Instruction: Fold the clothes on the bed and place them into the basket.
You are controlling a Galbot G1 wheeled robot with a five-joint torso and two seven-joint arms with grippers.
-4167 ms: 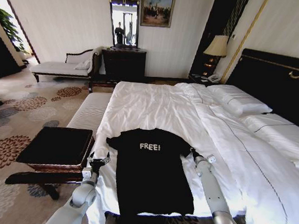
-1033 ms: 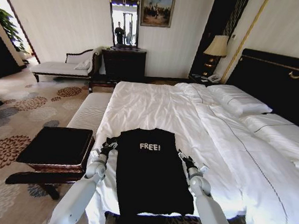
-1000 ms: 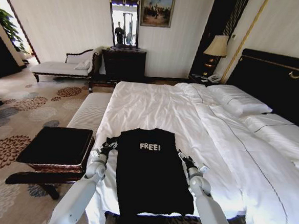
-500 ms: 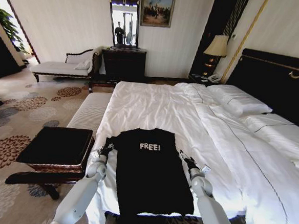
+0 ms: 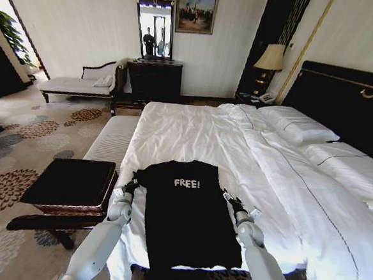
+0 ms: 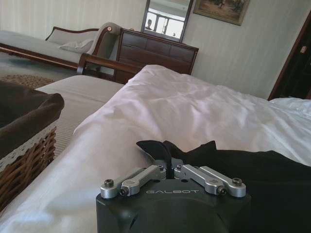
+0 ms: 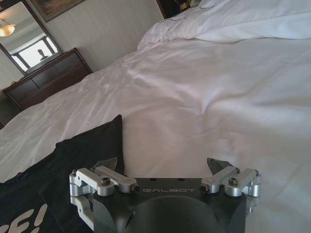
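The black T-shirt (image 5: 187, 217) with white "FREE!" lettering lies flat near the foot of the white bed (image 5: 193, 131), its right sleeve tucked in, its left sleeve still out. My left gripper (image 5: 131, 186) is at the shirt's left shoulder. In the left wrist view this gripper (image 6: 167, 156) is shut, pinching the black cloth (image 6: 233, 170). My right gripper (image 5: 228, 199) rests at the shirt's right edge, open. In the right wrist view it (image 7: 163, 165) spreads wide, one finger (image 7: 108, 165) beside the shirt's corner (image 7: 92, 145). The wicker basket (image 5: 66, 210) stands left of the bed, close to the left arm (image 6: 24, 160).
A pale striped bench (image 5: 113, 138) runs along the bed's left side beyond the basket. Pillows (image 5: 299, 129) and a dark headboard (image 5: 343, 100) are on the right. A dresser with a mirror (image 5: 153, 80), a chaise (image 5: 81, 84) and a lamp (image 5: 270, 57) line the far wall.
Only the right sleeve was folded inward over the shirt. In the last half second my left gripper closed on the shirt's left shoulder corner. The right gripper slid slightly back.
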